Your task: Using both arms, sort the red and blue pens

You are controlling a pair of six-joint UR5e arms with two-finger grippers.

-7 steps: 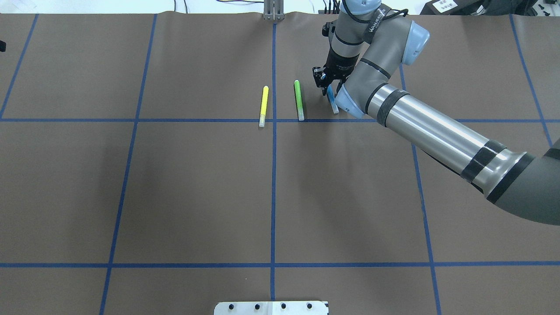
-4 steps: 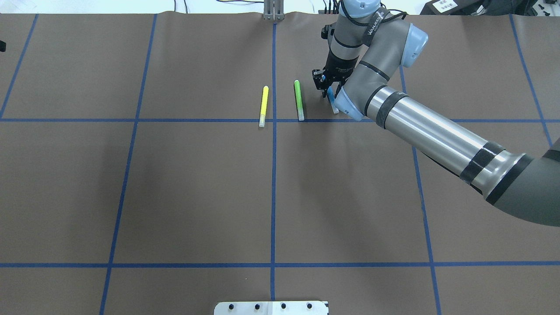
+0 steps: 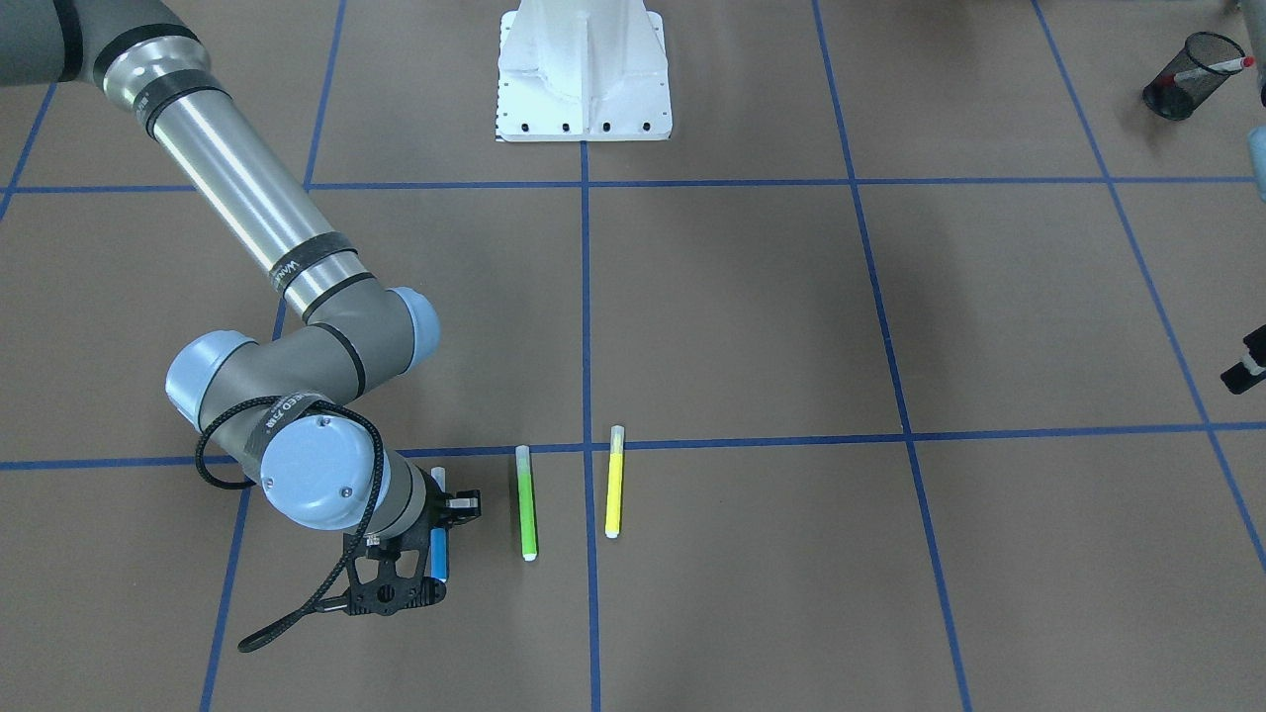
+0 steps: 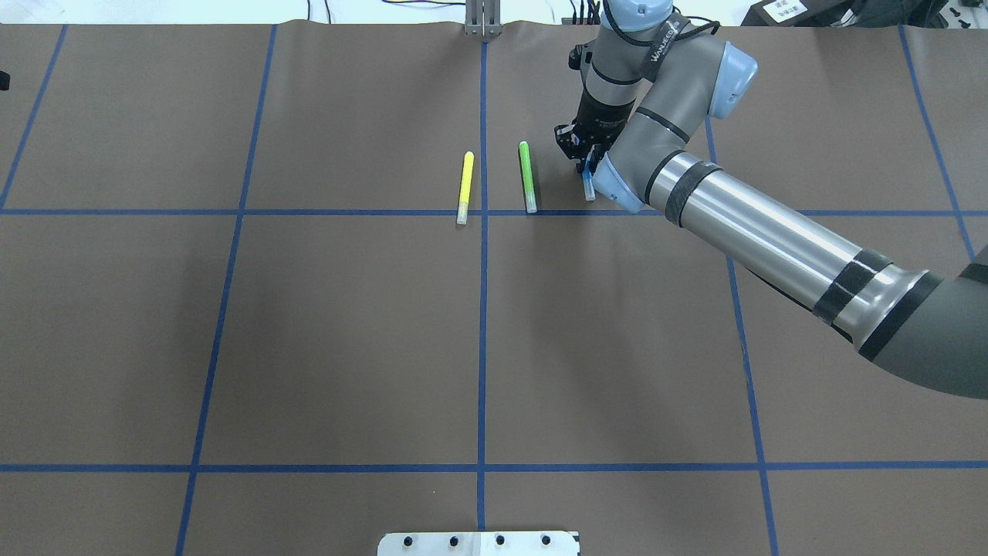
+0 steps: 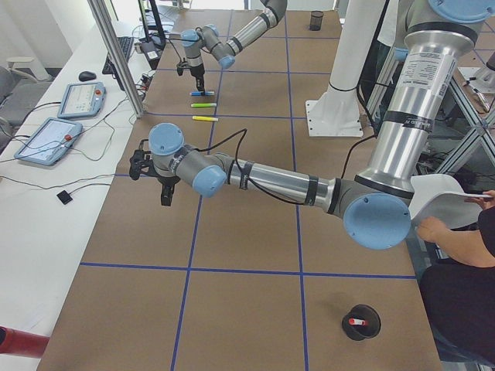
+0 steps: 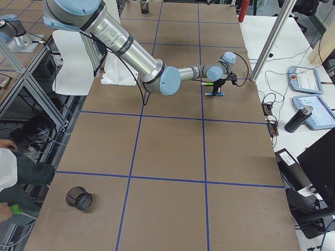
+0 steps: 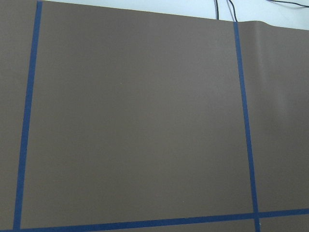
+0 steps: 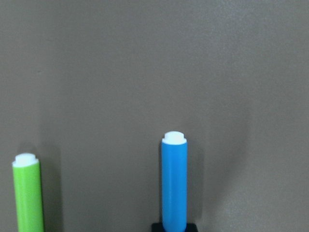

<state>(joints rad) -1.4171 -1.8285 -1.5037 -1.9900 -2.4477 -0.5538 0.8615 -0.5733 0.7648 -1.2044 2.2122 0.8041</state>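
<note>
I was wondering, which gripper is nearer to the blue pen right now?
The right. The right gripper is on the blue pen, jaws closed around it; the left gripper hangs over the table, far toward the robot's left.

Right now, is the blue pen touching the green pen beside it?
Apart. The right wrist view shows bare table between the blue pen and the green pen along their visible length.

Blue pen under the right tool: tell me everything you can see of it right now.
The slim blue pen looks like smooth plastic, with a pale translucent cap pointing towards the robot and a white plug at its far end. It lies flat on the brown table cover, parallel to the green pen beside it, not touching it. The right tool appears shut across its barrel; it does not look lifted.
</note>
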